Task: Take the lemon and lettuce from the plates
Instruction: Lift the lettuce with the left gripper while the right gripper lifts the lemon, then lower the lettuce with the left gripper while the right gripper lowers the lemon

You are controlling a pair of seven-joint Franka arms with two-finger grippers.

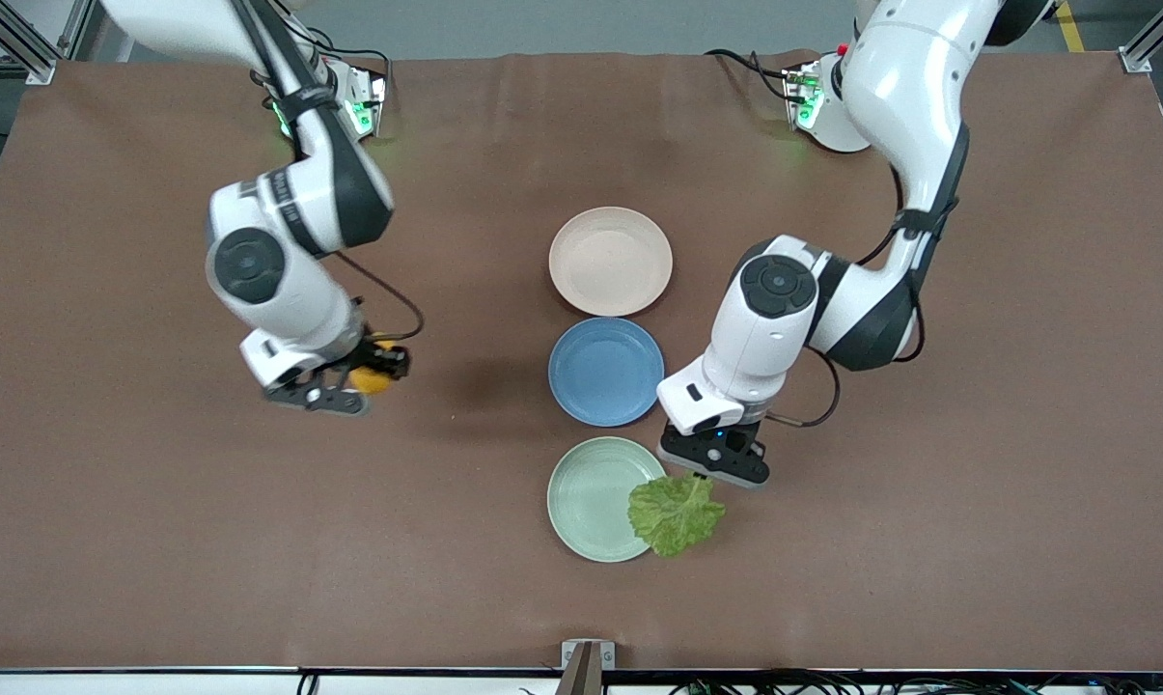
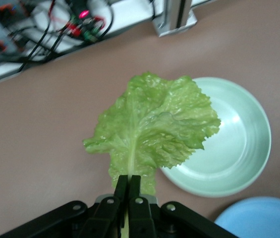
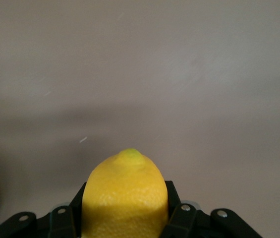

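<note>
The left gripper (image 2: 128, 184) pinches the limp, light lettuce (image 2: 152, 129) by its stiffer stalk, the leaf hanging well above the mint plate's (image 2: 239, 163) rim. The right gripper (image 3: 125, 218) clamps the firm, smooth lemon (image 3: 125, 193) around its middle, over bare table toward the right arm's end.

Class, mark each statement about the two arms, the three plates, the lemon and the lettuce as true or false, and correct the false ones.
1. The right gripper holds the lemon. True.
2. The lettuce lies wholly inside the green plate. False: the left gripper pinches its stalk, and the leaf hangs well above the rim.
3. The blue plate sits between the beige-pink plate and the green one. True.
4. The lemon rests on the beige-pink plate. False: that plate holds nothing.
</note>
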